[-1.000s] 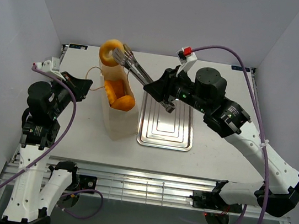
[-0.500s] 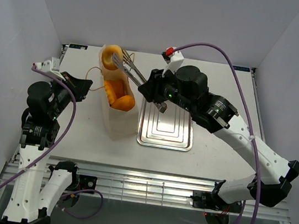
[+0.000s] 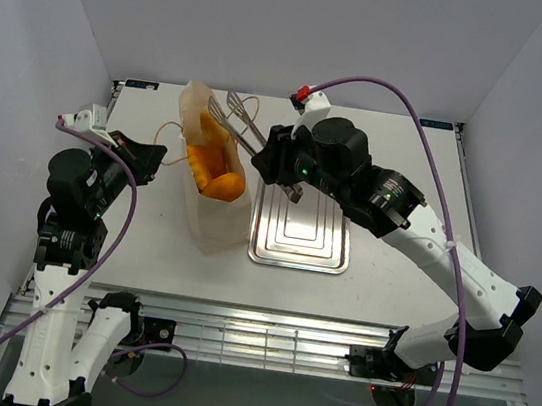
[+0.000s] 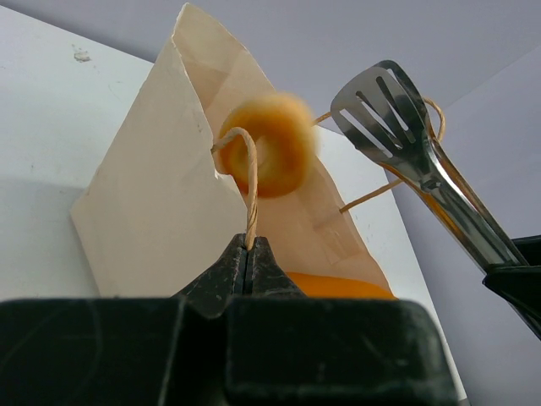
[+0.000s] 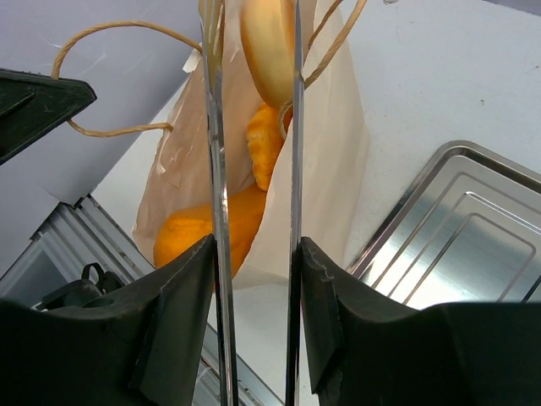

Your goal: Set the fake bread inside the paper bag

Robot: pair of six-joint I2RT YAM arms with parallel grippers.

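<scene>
Your left gripper [image 4: 250, 252] has its jaws pinched on the string handle [image 4: 250, 190] of the paper bag [image 4: 148, 224]; your right gripper [image 5: 254, 262] has its jaws clamped on the tongs [image 4: 397, 118] over the bag; the doughnut [image 4: 279, 156] is in the bag's mouth, with more fake bread [image 5: 199, 233] below.

The bread [image 3: 221, 186] is glossy golden-orange, the bag [image 3: 215, 228] is plain cream-beige, and the tongs [image 4: 456, 207] and the tray [image 3: 299, 252] are shiny silver.
</scene>
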